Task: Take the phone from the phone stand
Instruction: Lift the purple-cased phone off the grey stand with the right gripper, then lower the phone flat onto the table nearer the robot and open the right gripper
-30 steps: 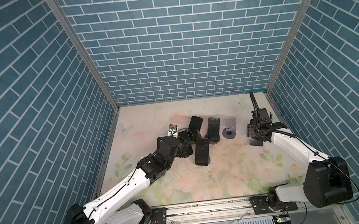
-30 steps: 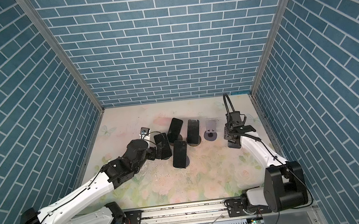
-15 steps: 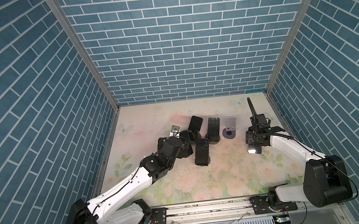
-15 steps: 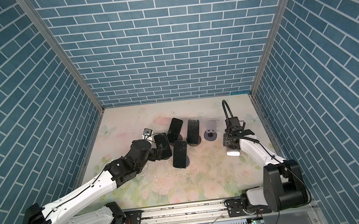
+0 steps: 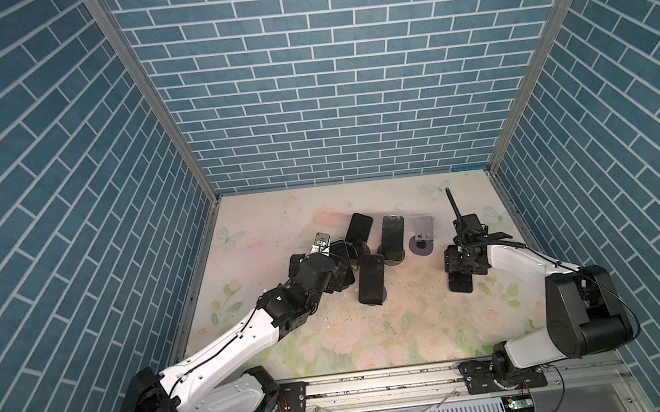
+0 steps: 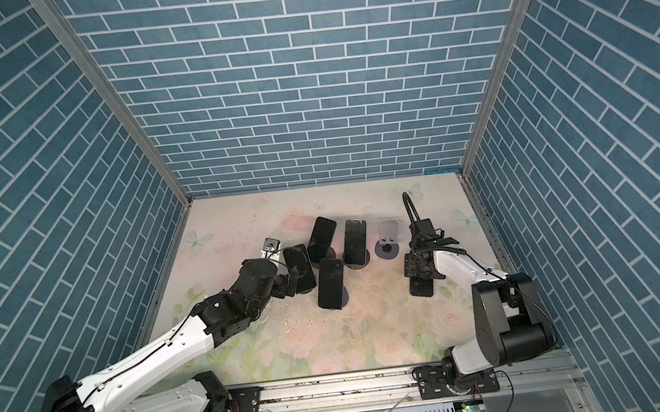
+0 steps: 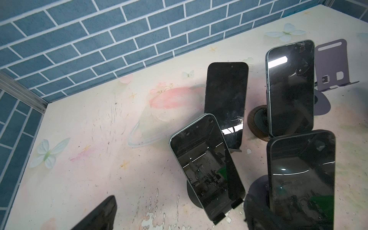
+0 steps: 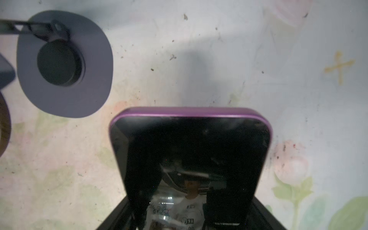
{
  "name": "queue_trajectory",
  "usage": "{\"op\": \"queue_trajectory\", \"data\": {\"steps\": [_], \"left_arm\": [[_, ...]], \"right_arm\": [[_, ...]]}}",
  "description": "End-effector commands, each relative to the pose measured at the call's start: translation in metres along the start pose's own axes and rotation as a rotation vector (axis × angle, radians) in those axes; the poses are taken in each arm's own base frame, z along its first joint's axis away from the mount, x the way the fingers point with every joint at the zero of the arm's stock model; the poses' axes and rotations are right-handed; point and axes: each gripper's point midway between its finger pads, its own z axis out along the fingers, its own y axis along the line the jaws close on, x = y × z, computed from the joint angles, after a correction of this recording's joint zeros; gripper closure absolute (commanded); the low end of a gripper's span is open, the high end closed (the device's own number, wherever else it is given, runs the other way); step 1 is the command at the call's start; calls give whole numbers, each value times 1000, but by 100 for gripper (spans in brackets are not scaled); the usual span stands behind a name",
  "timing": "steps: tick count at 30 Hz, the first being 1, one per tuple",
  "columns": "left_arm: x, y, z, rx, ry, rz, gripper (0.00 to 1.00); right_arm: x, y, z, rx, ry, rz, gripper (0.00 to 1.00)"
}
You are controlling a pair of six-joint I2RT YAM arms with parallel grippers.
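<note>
The right gripper (image 5: 466,266) pinches the purple-edged phone (image 5: 461,284), jaws partly closed on it. The phone hangs below them, already off the empty purple stand (image 5: 422,234) and near it, low over the floral mat (image 5: 375,336); whether its lower end touches the mat I cannot tell.

The step in hand looks like the set-down. To do it well, lower slowly onto bare mat clear of the stand's round base; tip the phone flat rather than leave it on edge; spread the jaws only once it rests, since a slim glass slab let go upright may topple.

The left gripper (image 6: 294,281) stands fully spread beside the leftmost phone (image 6: 299,265), gripping nothing.

Only the right wrist view shows the phone's purple rim (image 8: 191,113) and the base (image 8: 63,95) up close; dark pads on dark glass hide the exact hold. The top views show the bare cradle. The left wrist view shows the other phones (image 7: 290,87) seated on their stands.
</note>
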Motion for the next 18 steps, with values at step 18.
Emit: {"op": "queue_trajectory", "data": {"steps": [18], "left_arm": [[-4,-2,0,1,-30,22,0]], "right_arm": [[30,68,-17,-171,128,-32,58]]}}
